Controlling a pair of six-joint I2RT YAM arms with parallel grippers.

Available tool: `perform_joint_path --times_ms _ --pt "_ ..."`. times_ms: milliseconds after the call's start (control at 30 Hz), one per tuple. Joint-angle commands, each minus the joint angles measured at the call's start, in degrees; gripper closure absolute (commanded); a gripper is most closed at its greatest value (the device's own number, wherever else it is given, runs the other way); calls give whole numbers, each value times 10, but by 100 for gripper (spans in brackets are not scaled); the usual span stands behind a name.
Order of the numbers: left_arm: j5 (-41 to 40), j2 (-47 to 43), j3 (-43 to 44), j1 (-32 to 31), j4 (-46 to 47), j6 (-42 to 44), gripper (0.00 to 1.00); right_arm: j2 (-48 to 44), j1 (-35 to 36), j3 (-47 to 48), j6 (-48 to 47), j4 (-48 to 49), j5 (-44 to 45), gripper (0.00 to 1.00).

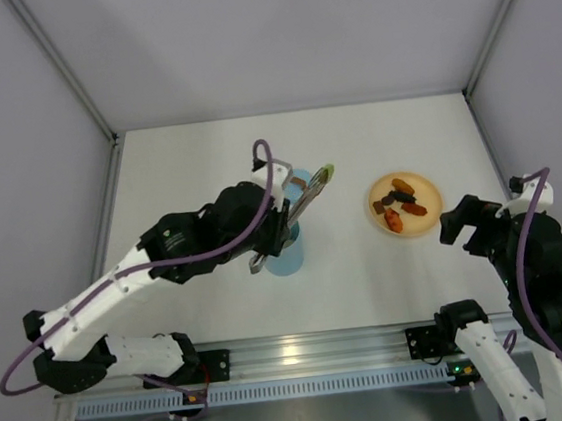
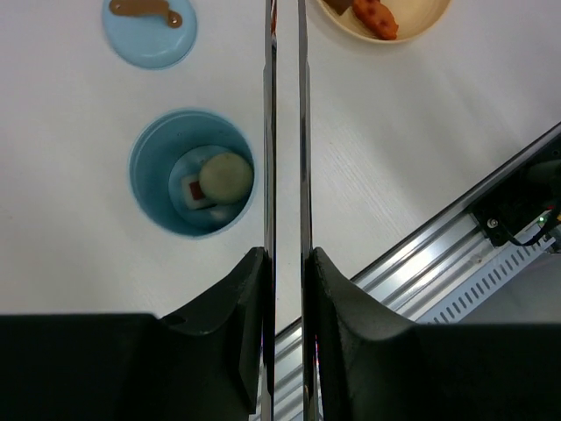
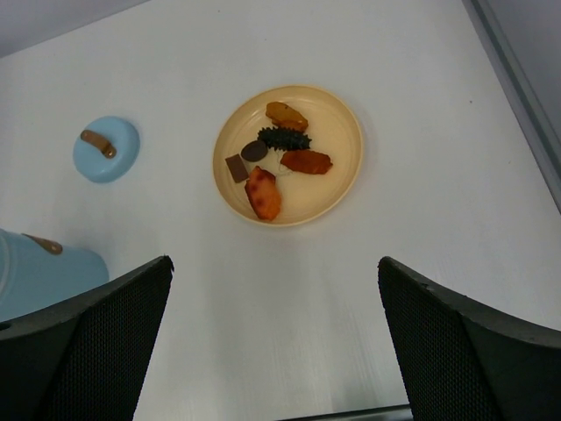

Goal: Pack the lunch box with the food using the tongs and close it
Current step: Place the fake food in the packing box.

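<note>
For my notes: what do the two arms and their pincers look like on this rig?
The left arm and right arm mix white links with black joint housings; a purple cable runs along each. Both pincers are black: the right pincer has finely dotted fingers, the left pincer smooth ones.

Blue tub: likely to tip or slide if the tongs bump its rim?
Probably tippy: the tub looks deep for its width, so a knock from the tongs at the rim could topple it. Likely light, holding only a round beige piece and a smaller white and dark-red piece or two. On the smooth white table it may slide first.
</note>
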Motion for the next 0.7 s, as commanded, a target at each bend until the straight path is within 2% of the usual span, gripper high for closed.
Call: perform_joint_path --times_ms 0,300,467,667 --pt "-28 -78 -49 0 -41 -37 72 13 -7 -13 6 42 -13 1" --pt "-27 -184 -141 -1 -99 -81 71 20 -7 -41 15 66 -21 1" --pt "-19 -211 -184 -1 -101 -92 71 21 -7 -46 15 67 -21 0" --pt "-7 -220 -195 -1 -98 -95 69 21 -7 -48 14 67 -20 1"
